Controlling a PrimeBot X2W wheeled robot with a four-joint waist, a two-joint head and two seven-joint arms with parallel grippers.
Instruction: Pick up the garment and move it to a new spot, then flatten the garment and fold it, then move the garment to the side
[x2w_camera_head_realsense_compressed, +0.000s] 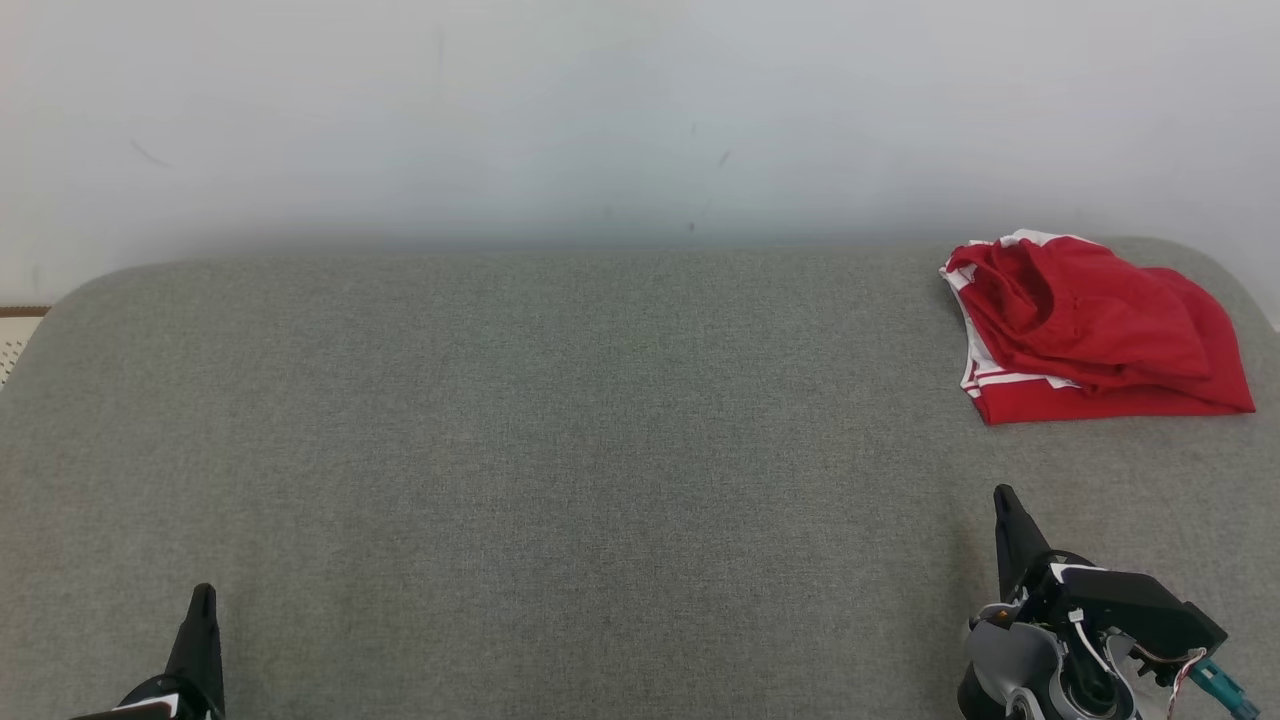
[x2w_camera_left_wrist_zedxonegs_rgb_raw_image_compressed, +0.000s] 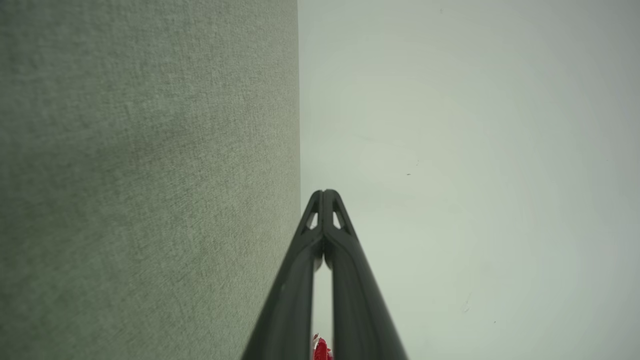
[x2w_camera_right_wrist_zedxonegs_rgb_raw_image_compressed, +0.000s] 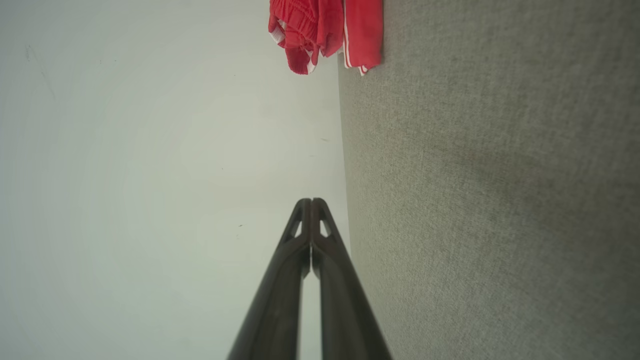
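Note:
A heap of red cloth (x2w_camera_head_realsense_compressed: 1090, 330) lies at the far right of the grey table (x2w_camera_head_realsense_compressed: 560, 450). A crumpled red layer rests on a flatter one with red-and-white striped trim (x2w_camera_head_realsense_compressed: 990, 382). No numerals show, so I cannot tell whether this is the garment. The heap (x2w_camera_right_wrist_zedxonegs_rgb_raw_image_compressed: 325, 25) also sits at the top of the right wrist view, and a sliver of red cloth (x2w_camera_left_wrist_zedxonegs_rgb_raw_image_compressed: 321, 350) shows between the left fingers. My left gripper (x2w_camera_head_realsense_compressed: 203, 592) (x2w_camera_left_wrist_zedxonegs_rgb_raw_image_compressed: 325, 192) is shut and empty at the near left. My right gripper (x2w_camera_head_realsense_compressed: 1003, 492) (x2w_camera_right_wrist_zedxonegs_rgb_raw_image_compressed: 311, 201) is shut and empty, a little nearer than the heap.
The table is covered in grey fabric with rounded far corners and reaches a pale wall (x2w_camera_head_realsense_compressed: 600, 120) at the back. A strip of floor (x2w_camera_head_realsense_compressed: 15, 340) shows past the left edge.

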